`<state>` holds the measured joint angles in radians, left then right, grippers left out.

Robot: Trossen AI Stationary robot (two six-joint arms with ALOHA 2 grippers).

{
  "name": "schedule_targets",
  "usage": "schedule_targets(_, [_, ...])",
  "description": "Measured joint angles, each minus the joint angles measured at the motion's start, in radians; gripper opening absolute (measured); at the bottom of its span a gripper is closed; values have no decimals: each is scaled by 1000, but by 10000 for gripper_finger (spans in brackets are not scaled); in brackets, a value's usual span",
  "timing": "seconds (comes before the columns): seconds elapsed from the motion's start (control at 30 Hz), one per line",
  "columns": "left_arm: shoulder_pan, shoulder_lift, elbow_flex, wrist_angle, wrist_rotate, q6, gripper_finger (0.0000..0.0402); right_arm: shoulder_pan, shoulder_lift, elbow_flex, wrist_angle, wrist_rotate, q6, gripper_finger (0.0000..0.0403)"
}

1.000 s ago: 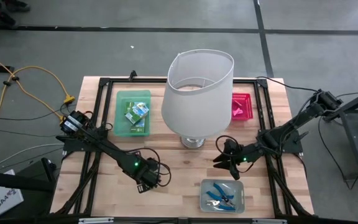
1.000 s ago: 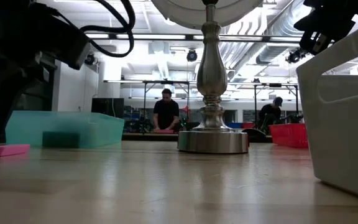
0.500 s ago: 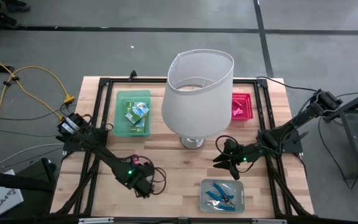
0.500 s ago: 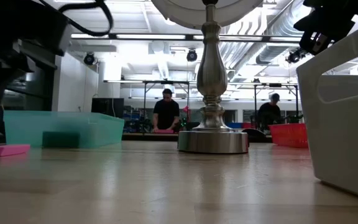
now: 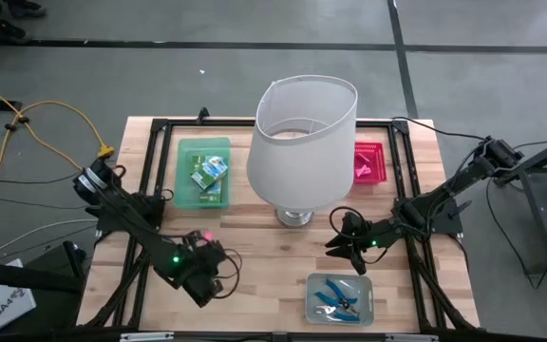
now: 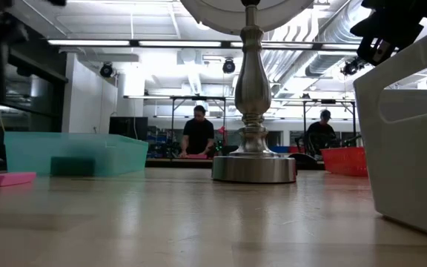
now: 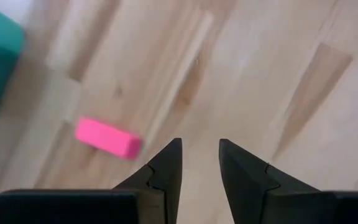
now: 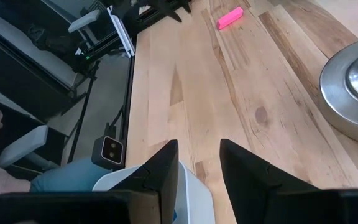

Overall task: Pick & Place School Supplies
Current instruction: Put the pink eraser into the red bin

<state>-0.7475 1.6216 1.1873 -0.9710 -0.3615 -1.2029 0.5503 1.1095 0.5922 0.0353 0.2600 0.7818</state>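
A small pink eraser (image 7: 107,137) lies flat on the wooden table, near the left front; it also shows in the high view (image 5: 209,235) and the low view (image 6: 6,179). My left gripper (image 5: 207,282) hangs open above the bare table just near of the eraser, its fingers (image 7: 166,163) pointing steeply down with nothing between them. My right gripper (image 5: 340,245) waits open beside the lamp base, above the clear tray's far edge (image 8: 143,182). Blue-handled pliers (image 5: 338,296) lie in that clear tray. Green-yellow boxes (image 5: 209,173) lie in the green tray (image 5: 186,190).
A tall lamp with a big white shade (image 5: 302,142) stands mid-table on a round metal base (image 6: 254,168). A red tray (image 5: 369,163) sits at the far right. Black frame rails run along the table's left and right sides. People stand in the room behind.
My left gripper has risen, turning as it went; in the low view the arm has withdrawn out of the picture. The pink eraser has stayed where it was.
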Motion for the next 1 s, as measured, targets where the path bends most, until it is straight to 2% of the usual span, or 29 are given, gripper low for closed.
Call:
schedule_targets(0.2, [0,-13,0,2,-63,24,98,0,0,0,1,0,0,110])
schedule_targets(0.77, [1,-7,-31,40,-63,-2,98,0,0,0,0,0,0,110])
schedule_targets(1.0, [-2,-6,-89,41,-61,-105,98,0,0,0,0,-1,0,110])
